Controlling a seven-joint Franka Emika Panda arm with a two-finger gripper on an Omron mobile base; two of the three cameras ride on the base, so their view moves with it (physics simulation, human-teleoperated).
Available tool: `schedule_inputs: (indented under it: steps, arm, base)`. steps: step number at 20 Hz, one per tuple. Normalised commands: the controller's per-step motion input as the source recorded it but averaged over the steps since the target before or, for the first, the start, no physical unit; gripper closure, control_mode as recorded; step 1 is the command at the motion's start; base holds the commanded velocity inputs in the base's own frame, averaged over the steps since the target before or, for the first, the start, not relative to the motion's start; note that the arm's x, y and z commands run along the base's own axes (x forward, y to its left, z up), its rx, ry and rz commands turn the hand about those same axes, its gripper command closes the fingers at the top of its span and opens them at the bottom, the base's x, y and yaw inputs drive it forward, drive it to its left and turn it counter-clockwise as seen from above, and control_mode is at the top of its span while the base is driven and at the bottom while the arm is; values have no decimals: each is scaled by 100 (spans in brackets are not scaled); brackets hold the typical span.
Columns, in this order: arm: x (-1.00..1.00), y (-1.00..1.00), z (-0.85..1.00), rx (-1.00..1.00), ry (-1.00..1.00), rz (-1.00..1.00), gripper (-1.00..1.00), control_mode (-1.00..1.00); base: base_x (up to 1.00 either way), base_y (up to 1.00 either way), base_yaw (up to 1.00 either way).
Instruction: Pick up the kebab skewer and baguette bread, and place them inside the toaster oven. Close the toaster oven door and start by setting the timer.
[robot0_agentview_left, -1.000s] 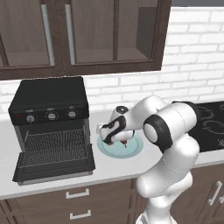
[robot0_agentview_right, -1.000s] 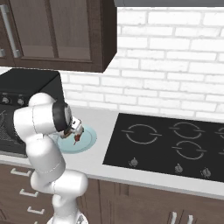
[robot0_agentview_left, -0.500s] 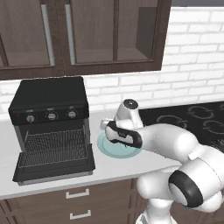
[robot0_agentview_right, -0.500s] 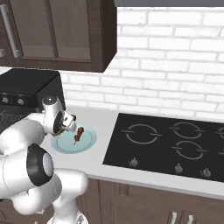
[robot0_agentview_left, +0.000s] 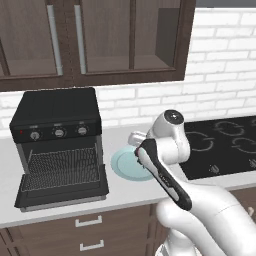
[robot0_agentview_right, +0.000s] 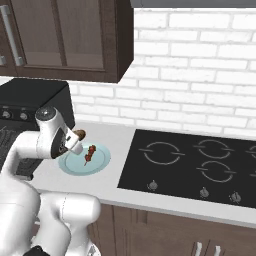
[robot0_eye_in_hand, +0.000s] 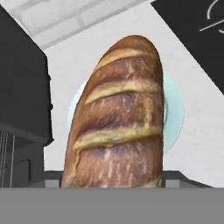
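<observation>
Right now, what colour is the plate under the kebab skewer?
Pale blue. The plate shows best in the right base view, with the kebab skewer lying on it.

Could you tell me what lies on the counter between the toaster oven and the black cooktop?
The pale blue plate, carrying the kebab skewer, sits between the toaster oven and cooktop, in the right base view.

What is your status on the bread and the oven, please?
Gripper shut on bread, lifted over plate. Skewer on plate. Oven door down, rack bare, nothing in the way.
</observation>
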Motion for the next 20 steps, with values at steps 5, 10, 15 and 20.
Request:
schedule_inputs:
  steps: [5,10,15,20]
  arm:
    - [-81,7,23,1,0,-17,100,-100]
    - [-50,22,61,7,1,-10,100,-100]
    - [-40,43,43,15,4,-5,100,-100]
    - [-40,74,15,15,4,-16,100,-100]
  base:
    - [0,0,0]
    - [0,0,0]
    - [0,0,0]
    - [0,0,0]
